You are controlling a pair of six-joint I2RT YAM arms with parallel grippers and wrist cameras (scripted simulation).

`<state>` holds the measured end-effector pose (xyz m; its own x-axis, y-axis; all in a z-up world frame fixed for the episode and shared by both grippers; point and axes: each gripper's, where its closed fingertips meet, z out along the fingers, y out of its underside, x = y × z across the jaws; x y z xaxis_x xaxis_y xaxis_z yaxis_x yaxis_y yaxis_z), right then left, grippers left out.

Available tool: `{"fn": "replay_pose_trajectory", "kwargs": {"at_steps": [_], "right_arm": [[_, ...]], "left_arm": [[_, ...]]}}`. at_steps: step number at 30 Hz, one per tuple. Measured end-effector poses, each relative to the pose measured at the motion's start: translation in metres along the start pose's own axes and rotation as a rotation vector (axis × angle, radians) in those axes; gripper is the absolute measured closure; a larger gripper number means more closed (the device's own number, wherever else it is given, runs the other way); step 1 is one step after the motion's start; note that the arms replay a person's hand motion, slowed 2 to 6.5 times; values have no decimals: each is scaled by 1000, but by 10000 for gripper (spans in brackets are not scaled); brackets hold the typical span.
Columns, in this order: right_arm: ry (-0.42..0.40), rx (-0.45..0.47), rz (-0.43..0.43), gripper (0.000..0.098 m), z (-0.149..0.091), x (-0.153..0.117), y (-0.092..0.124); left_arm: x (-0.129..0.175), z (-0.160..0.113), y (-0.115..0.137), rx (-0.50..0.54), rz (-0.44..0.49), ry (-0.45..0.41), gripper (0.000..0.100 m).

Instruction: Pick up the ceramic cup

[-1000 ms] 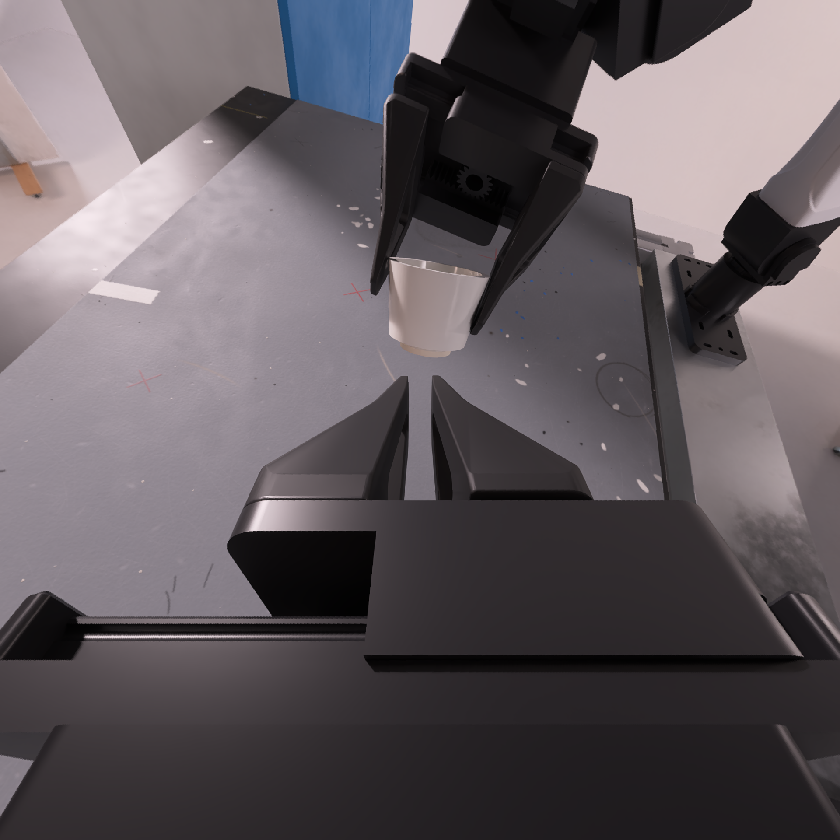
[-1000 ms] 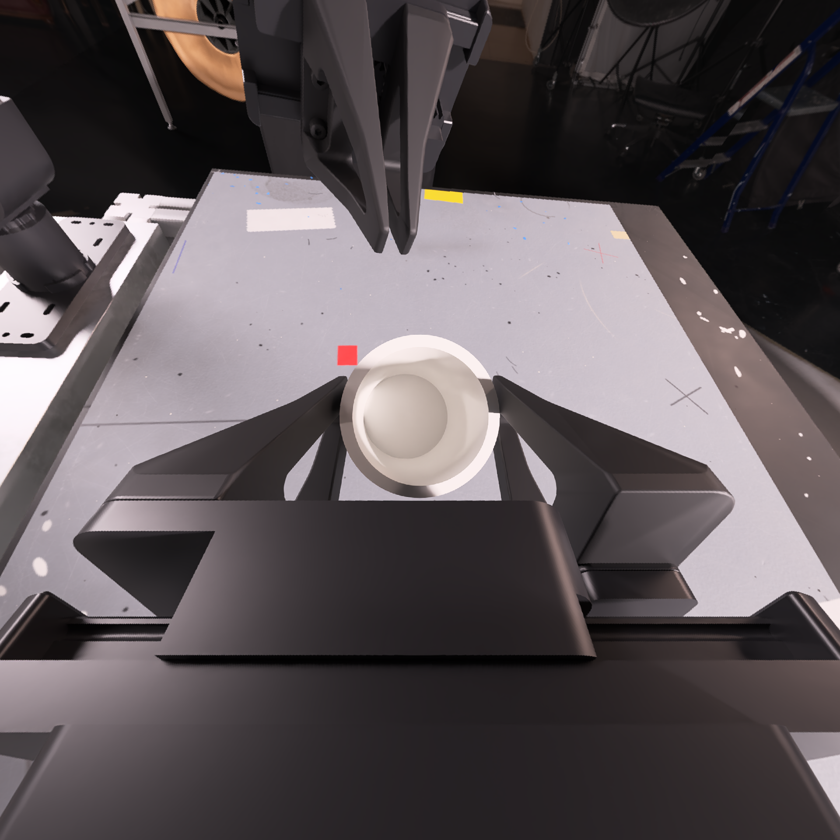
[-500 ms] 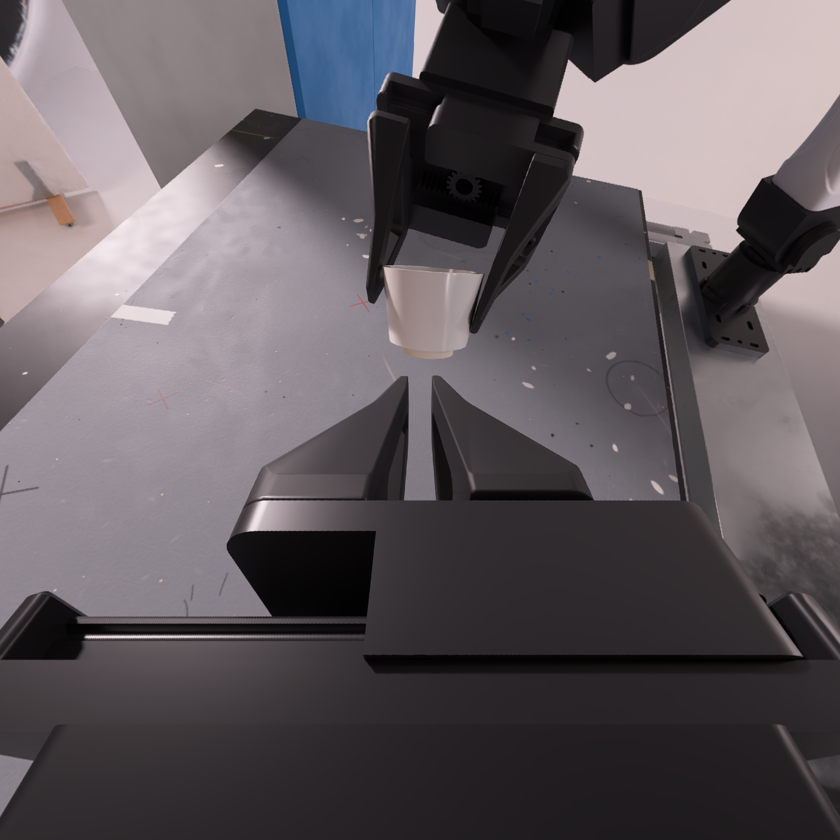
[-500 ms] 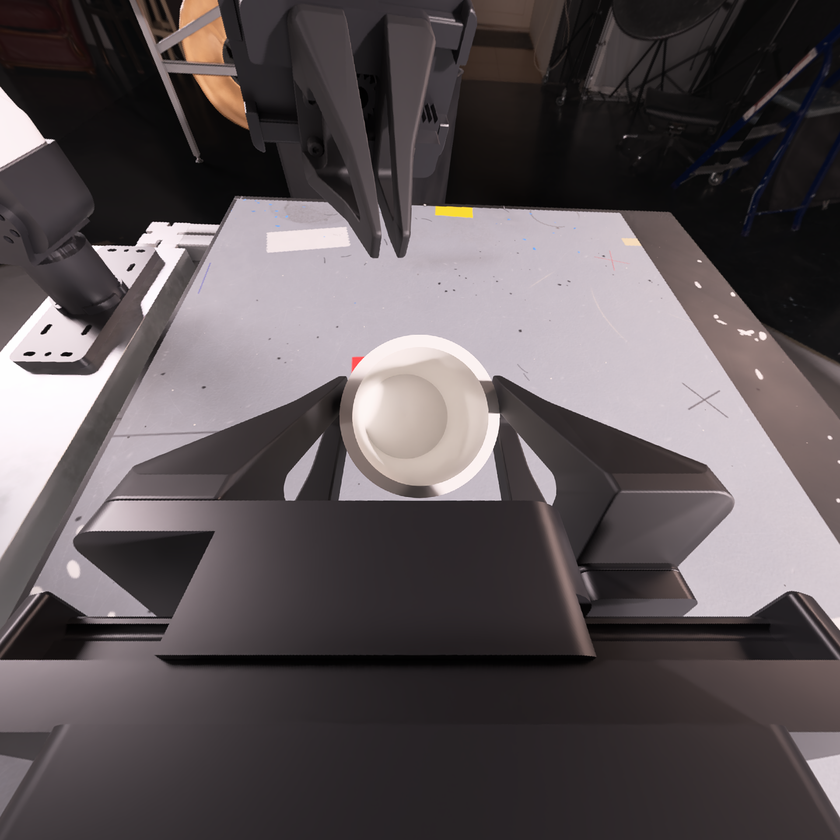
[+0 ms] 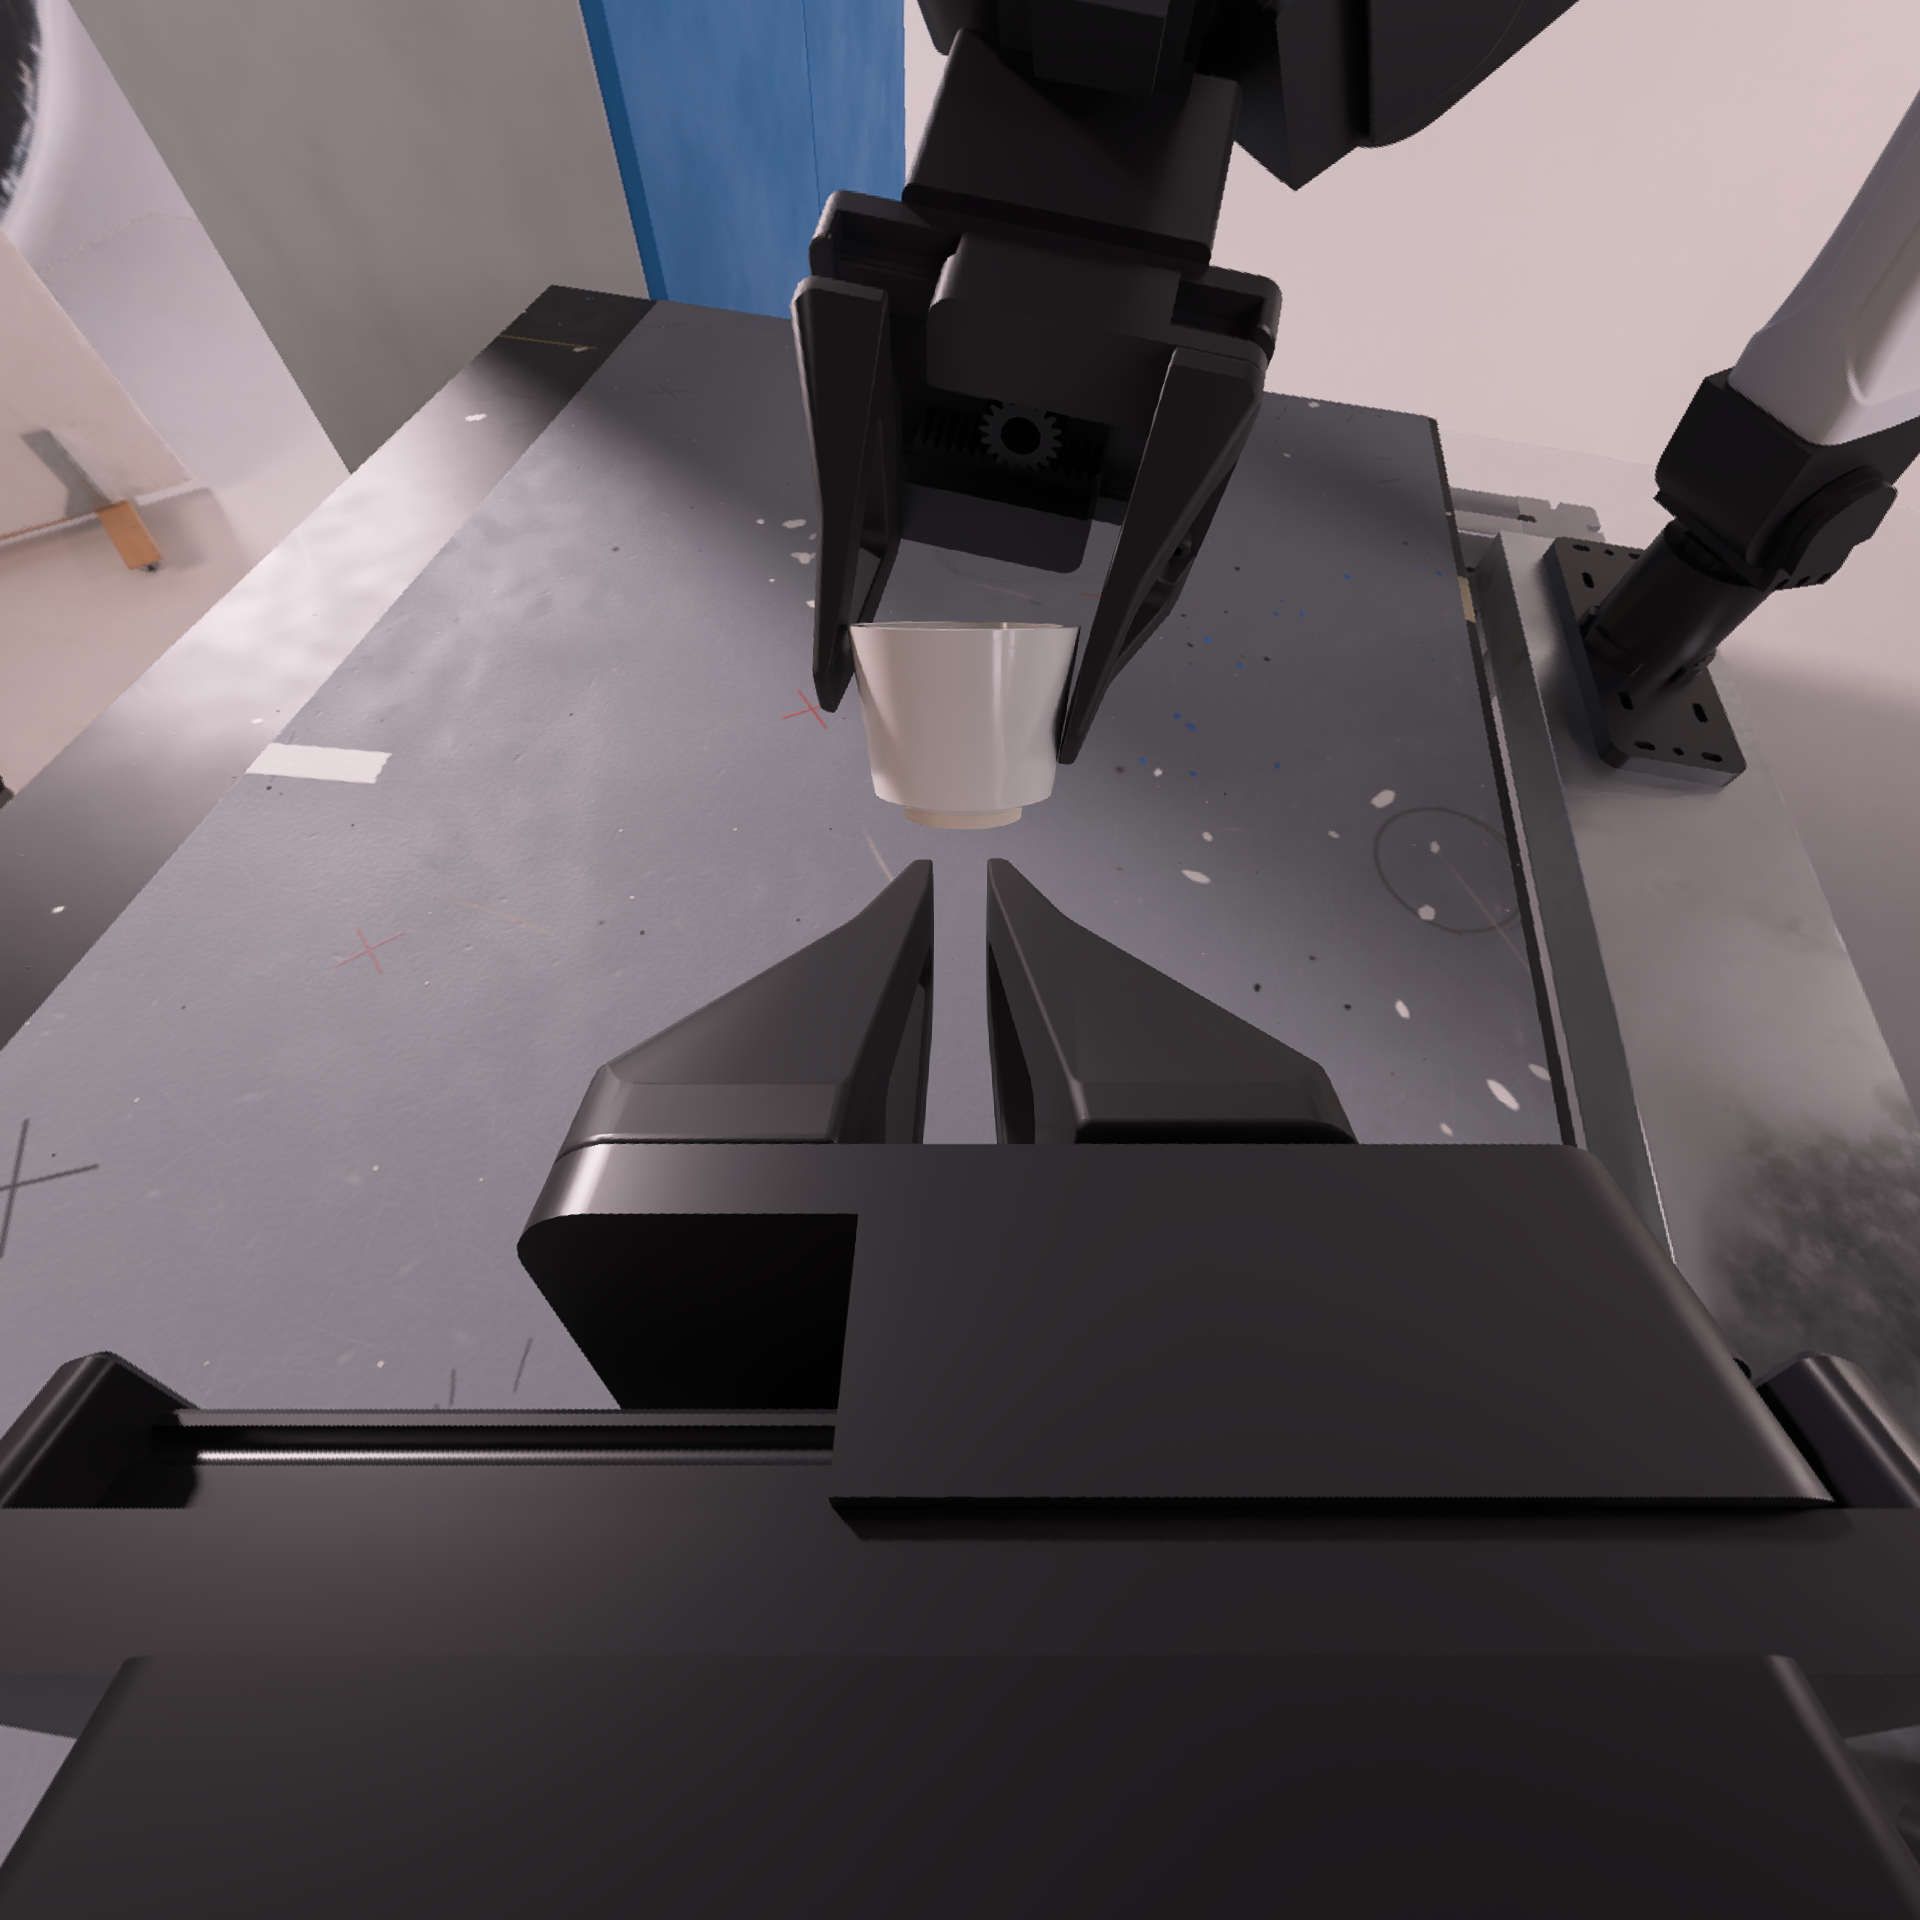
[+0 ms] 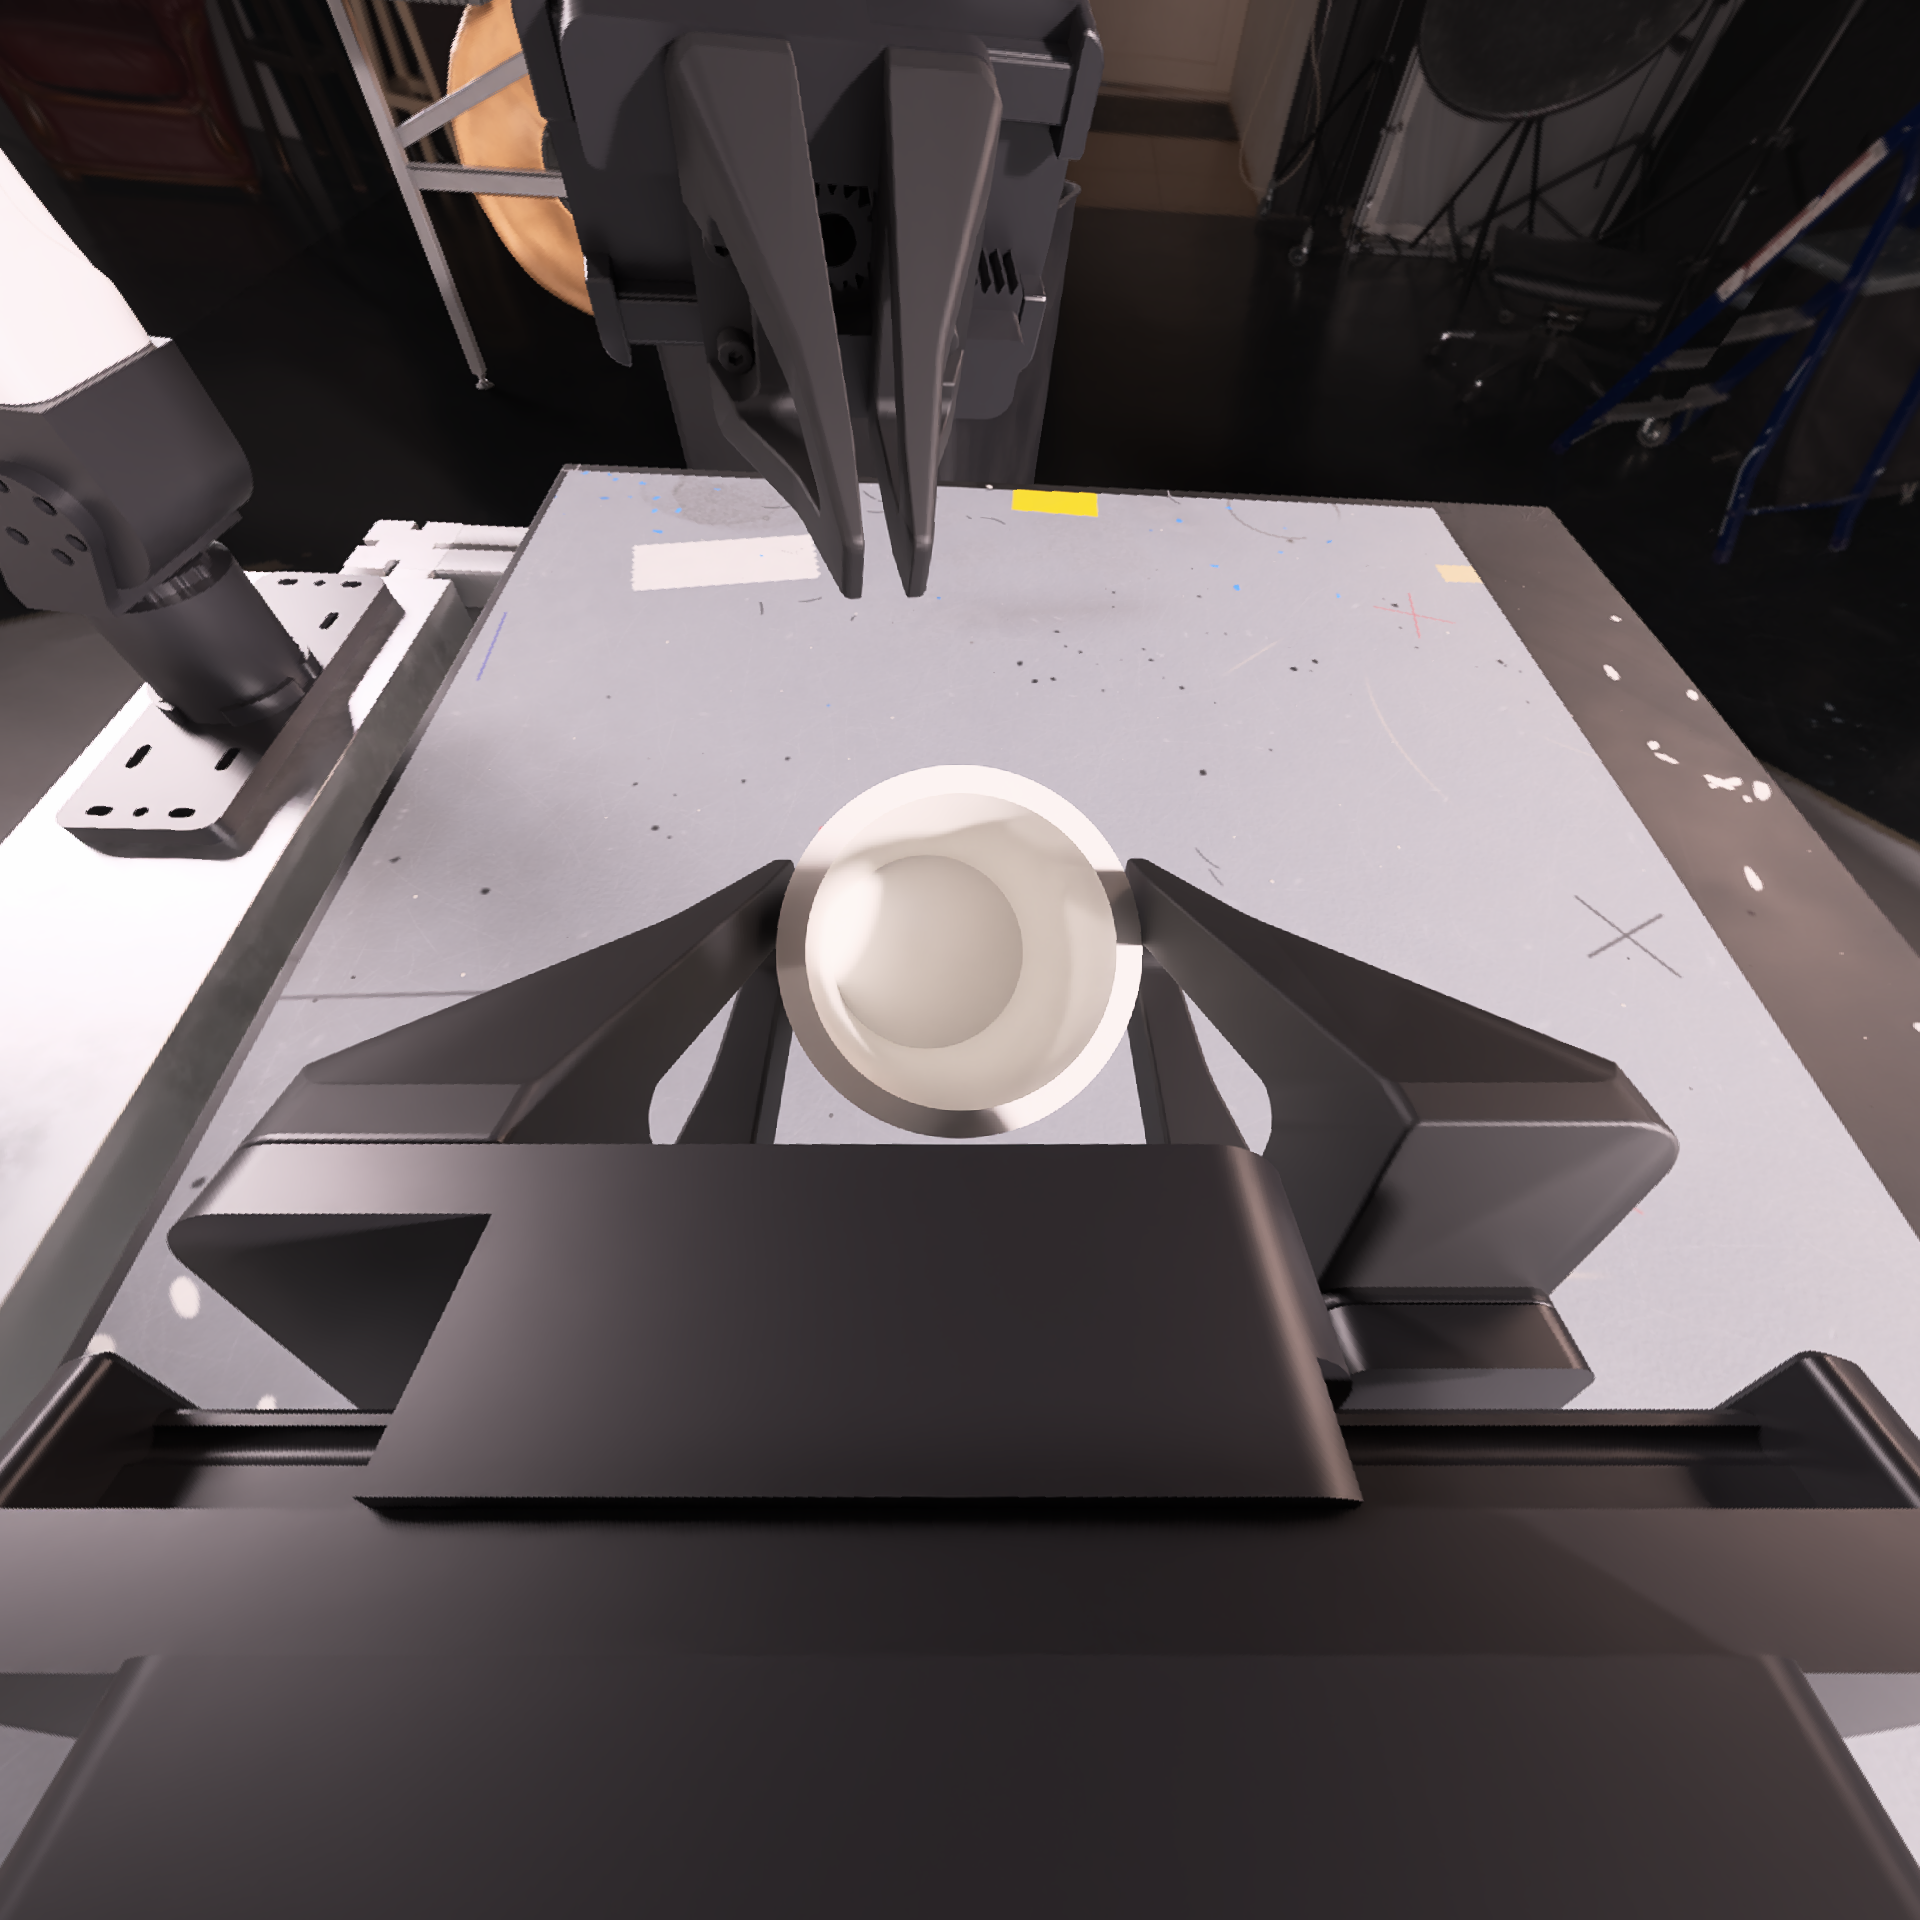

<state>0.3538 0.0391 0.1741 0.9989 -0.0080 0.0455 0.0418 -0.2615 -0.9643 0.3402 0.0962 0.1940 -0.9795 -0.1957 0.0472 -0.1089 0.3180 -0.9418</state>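
The white ceramic cup (image 6: 956, 951) sits upright between the two fingers of my right gripper (image 6: 956, 883), which is shut on its rim and holds it in the air above the grey table (image 6: 1299, 790). In the left wrist view the same cup (image 5: 961, 727) hangs in the right gripper (image 5: 945, 727), well clear of the table (image 5: 468, 831). My left gripper (image 5: 959, 868) is shut and empty, its fingertips just below the cup's foot in that view. It also shows in the right wrist view (image 6: 883, 592), hanging beyond the cup.
The right arm's base plate (image 5: 1642, 665) stands at the table's right edge. The left arm's base plate (image 6: 208, 769) stands on the white side. A white tape patch (image 6: 722, 566) and a yellow patch (image 6: 1055, 503) mark the table's far end.
The right gripper has risen with the cup, and the table has dropped farther below. The left gripper has stayed shut and has risen too. A red mark under the cup is now hidden.
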Motion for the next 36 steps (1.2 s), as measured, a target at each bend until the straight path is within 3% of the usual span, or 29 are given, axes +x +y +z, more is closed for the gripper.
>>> {"fn": "replay_pose_trajectory", "kwargs": {"at_steps": [16,36], "right_arm": [[-4,-3,3,460,0,1,2],[1,0,8,460,2,3,4]], "left_arm": [[1,2,-2,4,8,-2,914],[0,5,-1,-4,40,-68,917]]}}
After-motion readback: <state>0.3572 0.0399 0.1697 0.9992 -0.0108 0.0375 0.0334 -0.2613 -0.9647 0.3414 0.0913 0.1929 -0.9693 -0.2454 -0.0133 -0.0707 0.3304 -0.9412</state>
